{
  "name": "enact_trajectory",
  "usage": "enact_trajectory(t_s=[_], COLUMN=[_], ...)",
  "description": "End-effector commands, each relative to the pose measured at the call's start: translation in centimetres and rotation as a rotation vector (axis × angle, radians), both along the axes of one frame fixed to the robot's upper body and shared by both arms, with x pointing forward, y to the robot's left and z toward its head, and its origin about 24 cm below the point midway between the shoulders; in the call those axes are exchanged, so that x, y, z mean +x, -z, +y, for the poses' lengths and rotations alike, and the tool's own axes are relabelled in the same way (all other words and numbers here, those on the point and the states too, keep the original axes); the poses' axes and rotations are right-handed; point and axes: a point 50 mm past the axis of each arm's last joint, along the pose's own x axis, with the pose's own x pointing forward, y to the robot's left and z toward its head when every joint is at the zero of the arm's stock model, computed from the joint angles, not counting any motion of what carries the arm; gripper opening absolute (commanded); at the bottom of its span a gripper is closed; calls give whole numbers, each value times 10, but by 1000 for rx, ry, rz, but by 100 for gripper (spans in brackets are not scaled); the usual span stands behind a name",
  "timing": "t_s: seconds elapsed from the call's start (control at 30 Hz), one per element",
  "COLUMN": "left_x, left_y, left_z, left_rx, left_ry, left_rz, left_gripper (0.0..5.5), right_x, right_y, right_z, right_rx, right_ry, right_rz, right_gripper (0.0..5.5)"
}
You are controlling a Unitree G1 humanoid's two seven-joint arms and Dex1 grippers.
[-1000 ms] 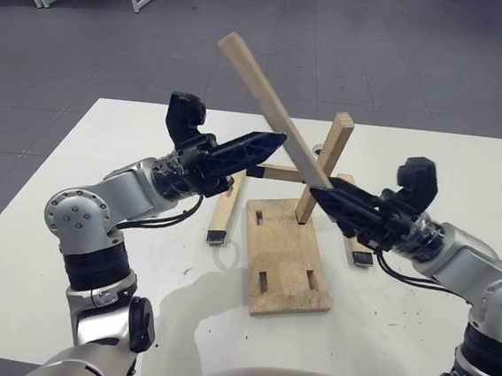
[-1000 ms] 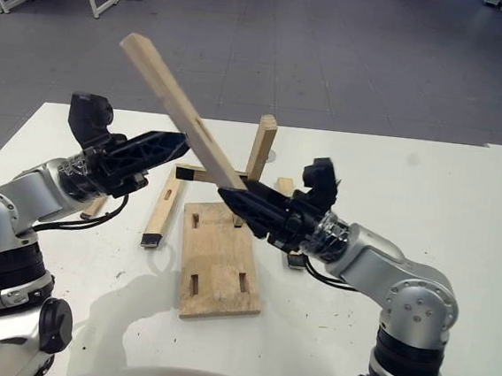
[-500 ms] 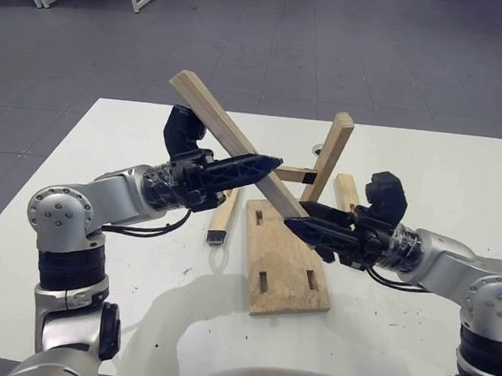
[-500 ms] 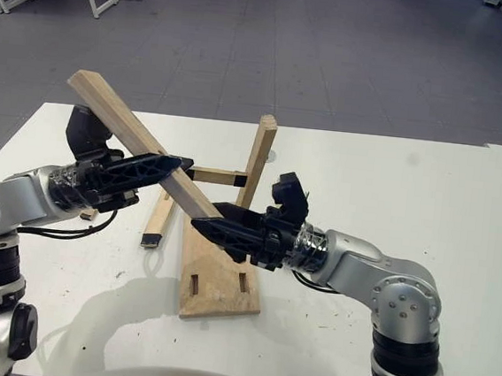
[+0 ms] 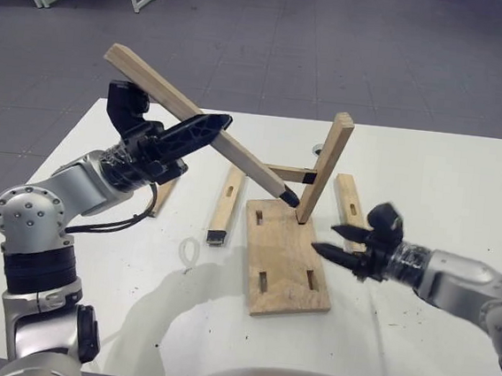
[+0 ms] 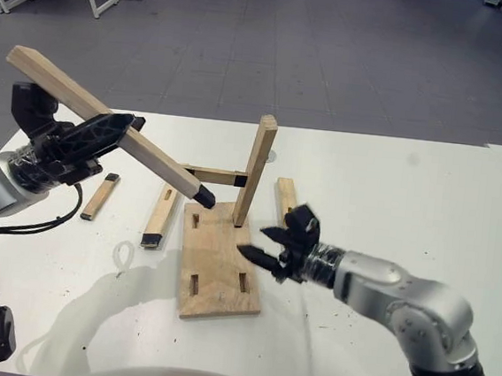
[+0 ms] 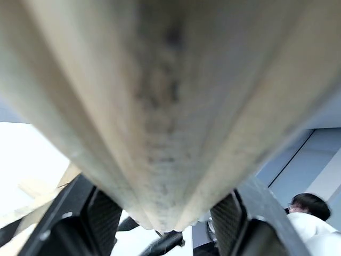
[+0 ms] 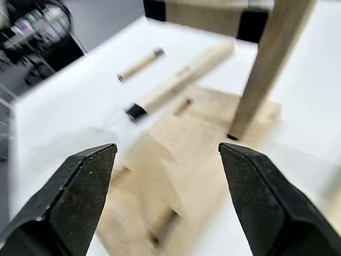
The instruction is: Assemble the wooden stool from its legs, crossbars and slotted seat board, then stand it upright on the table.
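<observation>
Two legs logged: an upright leg (image 5: 326,164) seated in the slotted seat board (image 5: 284,258) on the tabletop (image 5: 429,187), and a tilted leg (image 5: 249,161) we hold in the left claw (image 5: 205,128), clamped on it, black tip near the board's far edge, judged next for lowering into a slot; right claw (image 5: 334,246) wide open, empty.

Leg (image 5: 245,156) hides left pincer (image 5: 216,124) far finger; seat board (image 8: 176,154) blurred
</observation>
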Motion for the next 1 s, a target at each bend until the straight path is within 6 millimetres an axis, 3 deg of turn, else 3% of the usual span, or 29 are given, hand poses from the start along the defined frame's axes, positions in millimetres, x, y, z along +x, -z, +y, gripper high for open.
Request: enact_trajectory(t_s=[0.03,0.27,0.37,0.57,0.73,0.87,1.0], left_x=[-2,-5,-5,2,6,4,12], left_y=[6,26,47,71,69,87,106], left_z=[3,-3,1,0,-16,-21,-15], left_rx=[115,308,478,521,442,488,566], left_ry=[-63,-45,-39,-51,-59,-42,-49], left_rz=[-76,-157,-188,-264,-290,-262,-239], left_gripper=[206,206,206,206,206,206,206], right_x=[-17,-9,-9,4,8,11,13], right_y=[29,56,53,42,43,42,39], right_z=[4,-4,-18,-56,-55,-51,-50], right_rx=[-199,-265,-287,-363,-357,-343,-338], right_ry=[-35,-43,-104,-235,-261,-259,-259], right_rz=[11,3,2,-10,-31,-46,-60], right_gripper=[352,352,352,352,352,352,352])
